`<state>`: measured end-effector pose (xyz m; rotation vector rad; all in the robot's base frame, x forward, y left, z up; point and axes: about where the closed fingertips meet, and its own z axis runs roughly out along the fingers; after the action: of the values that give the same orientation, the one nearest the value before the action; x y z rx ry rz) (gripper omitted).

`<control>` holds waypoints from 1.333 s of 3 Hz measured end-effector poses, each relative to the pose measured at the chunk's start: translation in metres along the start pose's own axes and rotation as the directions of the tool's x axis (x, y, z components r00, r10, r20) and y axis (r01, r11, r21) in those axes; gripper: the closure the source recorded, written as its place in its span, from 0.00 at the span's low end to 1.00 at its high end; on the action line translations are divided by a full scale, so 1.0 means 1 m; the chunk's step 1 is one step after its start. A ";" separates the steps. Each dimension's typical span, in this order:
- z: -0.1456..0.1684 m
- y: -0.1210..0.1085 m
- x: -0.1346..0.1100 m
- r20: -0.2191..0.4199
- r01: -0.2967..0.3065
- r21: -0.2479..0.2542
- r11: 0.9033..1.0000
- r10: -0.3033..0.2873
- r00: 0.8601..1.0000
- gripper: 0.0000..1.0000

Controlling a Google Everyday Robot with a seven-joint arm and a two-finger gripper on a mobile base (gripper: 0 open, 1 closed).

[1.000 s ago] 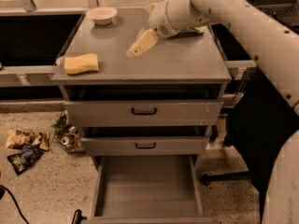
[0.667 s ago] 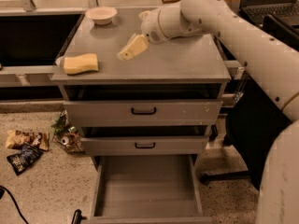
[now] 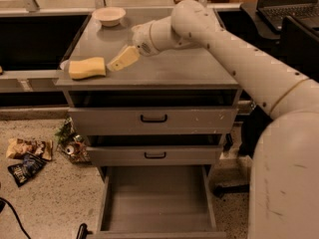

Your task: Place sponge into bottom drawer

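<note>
Grey and flat, the cabinet top (image 3: 189, 76) carries the sponge (image 3: 87, 67) at its near left corner, lying flat close to the edge. It is a plain yellow block with rounded edges, unmarked. I judge it light, soft and springy, neither fragile nor slippery. It will squash under a pinch, so a hold across its short width near the middle should keep it level. The gripper (image 3: 123, 58) hovers just right of the sponge, tilted down towards it. I cannot tell how far its jaws stand open, and nothing shows in their hold. Below, the bottom drawer (image 3: 154, 203) stands pulled out towards the near side. A small bowl (image 3: 108, 15) sits at the far left corner.
</note>
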<state>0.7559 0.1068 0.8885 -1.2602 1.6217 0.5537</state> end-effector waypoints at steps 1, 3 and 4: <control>0.028 0.007 -0.003 0.028 -0.007 -0.039 0.999 0.008 1.000 0.00; 0.055 0.023 -0.008 0.040 -0.025 -0.106 0.994 0.029 0.999 0.00; 0.071 0.036 -0.009 0.035 -0.040 -0.151 0.988 0.046 0.998 0.00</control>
<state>0.7521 0.1820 0.8592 -1.3184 1.6027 0.7339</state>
